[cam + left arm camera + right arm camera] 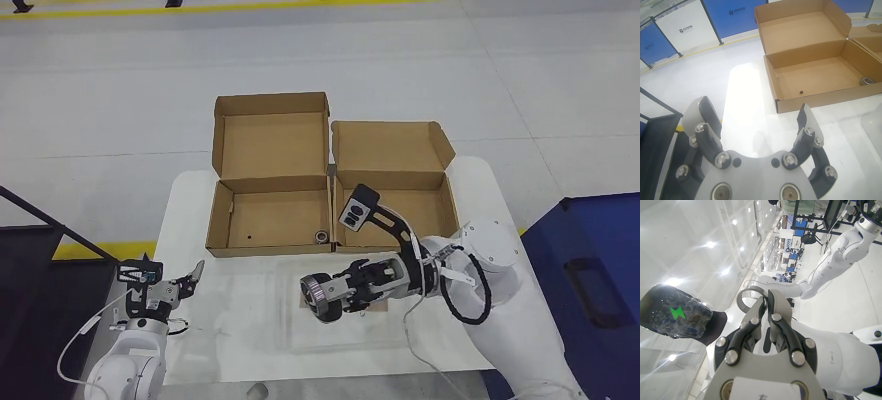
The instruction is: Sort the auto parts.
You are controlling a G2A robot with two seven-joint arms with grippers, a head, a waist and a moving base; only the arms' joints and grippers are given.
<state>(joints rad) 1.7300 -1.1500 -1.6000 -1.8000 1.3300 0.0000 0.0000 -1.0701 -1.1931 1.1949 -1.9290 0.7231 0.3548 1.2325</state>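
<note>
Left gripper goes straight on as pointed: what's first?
Likely the near corner of the cardboard box, clipped by one side of the open left gripper; its midline runs over bare table beside the box. Depth unclear.

Bearing (321, 237) inside left box (270, 215)

Your left box (829, 98) is matt brown cardboard; the bearing (866, 81) in its corner is shiny metal. The table (742, 91) under that box is glossy white, and the ring (740, 303) is smooth grey.
</note>
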